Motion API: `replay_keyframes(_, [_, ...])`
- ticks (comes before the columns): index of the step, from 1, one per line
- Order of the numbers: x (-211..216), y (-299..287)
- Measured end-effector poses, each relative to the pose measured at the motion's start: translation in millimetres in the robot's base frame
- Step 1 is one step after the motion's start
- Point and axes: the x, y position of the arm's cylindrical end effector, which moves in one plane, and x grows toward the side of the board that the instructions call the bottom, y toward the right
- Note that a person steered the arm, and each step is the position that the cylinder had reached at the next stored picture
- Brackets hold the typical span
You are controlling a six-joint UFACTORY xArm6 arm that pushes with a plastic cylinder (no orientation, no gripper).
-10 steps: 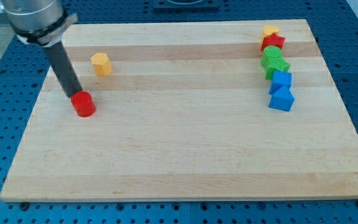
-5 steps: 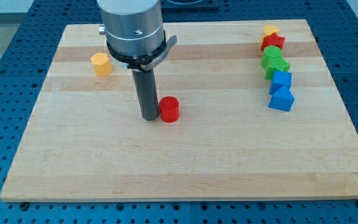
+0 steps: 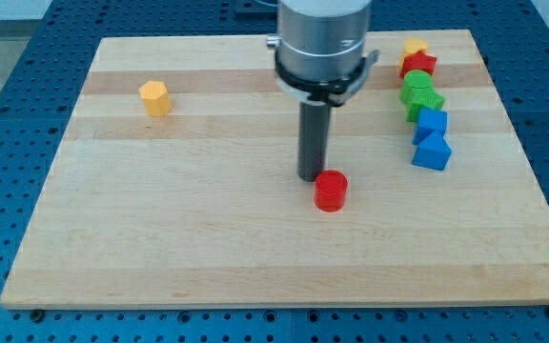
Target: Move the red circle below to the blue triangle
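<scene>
The red circle [image 3: 331, 191] is a short red cylinder lying on the wooden board [image 3: 208, 238], right of the board's middle. My tip [image 3: 312, 177] rests just up and to the left of it, touching or nearly touching its edge. The blue triangle [image 3: 432, 152] lies near the view's right, at the bottom end of a column of blocks. The red circle is left of the blue triangle and a little lower in the view.
Above the blue triangle stand a blue block [image 3: 432, 123], two green blocks [image 3: 425, 101] [image 3: 414, 84], a red star [image 3: 417, 65] and a yellow block [image 3: 415, 47]. A yellow hexagon [image 3: 155, 97] lies at the upper left.
My tip has swept from the view's left toward the right and slightly down, pushing the red circle along with it toward the blue triangle. The other blocks have not moved.
</scene>
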Motion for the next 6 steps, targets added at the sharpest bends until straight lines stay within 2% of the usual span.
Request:
replay_keyframes(1, [7.4,-28.9])
replay_keyframes(2, [38.5,-30.9])
replay_keyframes(4, [50.6,83.8])
replay_keyframes(5, [50.9,112.4])
replay_keyframes(6, [58.3,95.8])
